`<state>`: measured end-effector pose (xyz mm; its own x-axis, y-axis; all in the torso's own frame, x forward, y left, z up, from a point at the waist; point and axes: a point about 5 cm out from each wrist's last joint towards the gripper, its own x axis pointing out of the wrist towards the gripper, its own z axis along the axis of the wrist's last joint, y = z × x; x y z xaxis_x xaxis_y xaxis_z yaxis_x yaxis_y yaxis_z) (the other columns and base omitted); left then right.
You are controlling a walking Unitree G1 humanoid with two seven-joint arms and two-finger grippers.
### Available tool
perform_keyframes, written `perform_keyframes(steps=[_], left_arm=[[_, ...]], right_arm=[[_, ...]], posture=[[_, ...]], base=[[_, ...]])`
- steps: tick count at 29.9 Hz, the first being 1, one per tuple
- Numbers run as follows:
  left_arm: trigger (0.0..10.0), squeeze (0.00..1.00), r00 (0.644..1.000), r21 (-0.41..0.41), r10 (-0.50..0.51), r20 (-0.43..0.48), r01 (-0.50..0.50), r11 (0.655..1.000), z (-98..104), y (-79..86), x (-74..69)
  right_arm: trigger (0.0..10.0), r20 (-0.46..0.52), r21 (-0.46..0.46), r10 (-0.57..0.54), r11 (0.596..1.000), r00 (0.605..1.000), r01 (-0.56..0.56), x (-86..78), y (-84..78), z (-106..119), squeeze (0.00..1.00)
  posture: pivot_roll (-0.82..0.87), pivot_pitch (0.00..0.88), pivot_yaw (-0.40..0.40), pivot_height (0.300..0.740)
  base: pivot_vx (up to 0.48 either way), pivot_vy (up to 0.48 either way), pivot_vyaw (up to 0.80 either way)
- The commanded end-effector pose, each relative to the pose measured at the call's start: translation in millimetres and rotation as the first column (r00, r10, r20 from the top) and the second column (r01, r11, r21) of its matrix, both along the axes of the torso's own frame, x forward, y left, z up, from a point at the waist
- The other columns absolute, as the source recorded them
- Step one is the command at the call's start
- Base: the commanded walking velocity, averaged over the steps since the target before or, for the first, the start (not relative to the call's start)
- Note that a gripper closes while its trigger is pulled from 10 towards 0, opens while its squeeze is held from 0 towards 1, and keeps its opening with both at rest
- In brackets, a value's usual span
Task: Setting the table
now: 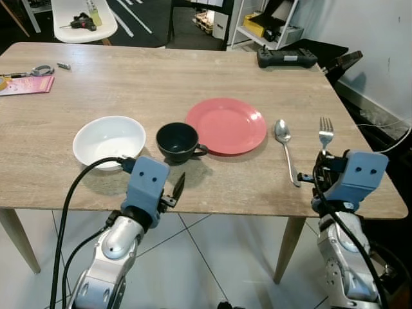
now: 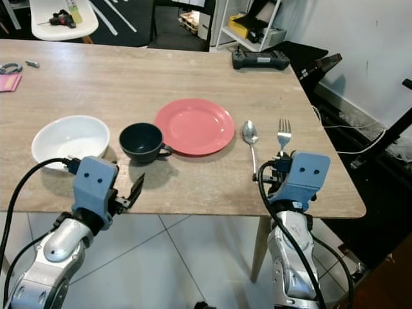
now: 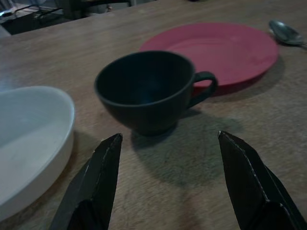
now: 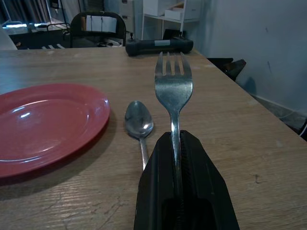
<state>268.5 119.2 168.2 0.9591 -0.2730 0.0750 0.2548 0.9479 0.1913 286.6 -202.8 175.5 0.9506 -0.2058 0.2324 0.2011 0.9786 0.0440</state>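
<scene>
Seen from the head camera: wooden table (image 1: 193, 71) laid with a white bowl (image 1: 109, 140), a dark cup (image 1: 178, 141) just beside it, handle toward a red plate (image 1: 226, 125), then a spoon (image 1: 284, 145) and a fork (image 1: 326, 133) out at the right. Looked like a place setting half arranged, cutlery gathered on the plate's right. Left gripper (image 1: 175, 188) hung at the near table edge just short of the cup, right gripper (image 2: 279, 164) low at the fork's handle end. Farther back, well apart from the setting: a black controller (image 1: 286, 58), a pink booklet (image 1: 27, 84) with small tools beside it, and a white chair (image 1: 82, 19) holding clutter beyond the far edge.

Seen from the left wrist: left gripper's fingers (image 3: 96, 187) spread wide, nothing between them, aimed squarely at the cup; probably lined up to take it. Bowl rim close on one side and plate just behind the handle, so little slack for a sloppy approach.

Seen from the right wrist: right gripper's fingers (image 4: 192, 182) pressed together on the fork's handle, tines pointing away over the table. Spoon lay just beside, nearly parallel, likeliest thing to get nudged. The fork was lifted, not resting on the wood.
</scene>
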Motion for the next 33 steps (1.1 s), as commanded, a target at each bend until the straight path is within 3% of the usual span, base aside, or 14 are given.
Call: perform_keyframes(steps=[1,21,23,25,26,27,28,33], left_arm=[[10.0,0.00,0.999,-0.020,0.021,-0.030,-0.021,1.000,-6.7,1.1,3.0],[10.0,0.00,0.999,-0.031,0.024,-0.026,-0.024,0.999,-8.7,-2.1,11.6],[10.0,0.00,1.000,-0.024,0.020,0.001,-0.020,1.000,-4.1,-3.2,11.3],[10.0,0.00,0.996,0.050,-0.014,0.087,0.010,0.999,10.4,-3.5,10.2],[10.0,0.00,0.996,0.050,-0.014,0.087,0.010,0.999,10.4,-3.5,10.2],[10.0,0.00,0.988,0.065,0.005,0.158,-0.016,0.998,31.3,8.7,11.9],[10.0,0.00,0.984,0.069,0.020,0.175,-0.033,0.997,38.8,16.7,12.4],[10.0,0.00,0.987,0.128,0.012,0.163,-0.034,0.991,51.1,49.9,11.1]], right_arm=[[10.0,-0.022,0.009,-0.002,1.000,1.000,0.002,-0.8,0.7,-7.5,0.00],[10.0,-0.024,0.018,-0.017,1.000,1.000,0.017,0.7,-1.9,-9.0,0.00],[10.0,-0.021,0.015,-0.014,1.000,1.000,0.014,1.0,-1.6,-8.5,0.00],[10.0,-0.012,0.000,-0.007,1.000,1.000,0.007,1.4,-0.7,-6.3,0.00],[10.0,-0.012,0.000,-0.007,1.000,1.000,0.007,1.4,-0.7,-6.3,0.00],[10.0,-0.003,-0.013,0.001,1.000,1.000,-0.001,1.9,0.7,-3.3,0.00],[10.0,0.002,-0.017,0.005,1.000,1.000,-0.005,2.1,1.4,-1.8,0.00],[10.0,0.026,-0.033,0.034,0.999,0.999,-0.033,3.9,6.8,6.0,0.00]], posture=[[-0.01,0.069,0.029,0.740],[-0.03,0.055,0.037,0.740],[-0.03,0.053,0.037,0.740],[-0.03,0.052,0.038,0.740],[-0.03,0.052,0.038,0.740],[-0.03,0.051,0.039,0.740],[-0.02,0.051,0.038,0.740],[-0.01,0.053,0.037,0.740]], base=[[0.000,0.000,0.00],[0.000,0.000,0.00],[0.000,0.000,0.00],[0.000,0.000,0.00],[0.000,0.000,0.00],[0.000,0.000,0.00],[0.000,0.000,0.00],[0.000,0.000,0.00]])
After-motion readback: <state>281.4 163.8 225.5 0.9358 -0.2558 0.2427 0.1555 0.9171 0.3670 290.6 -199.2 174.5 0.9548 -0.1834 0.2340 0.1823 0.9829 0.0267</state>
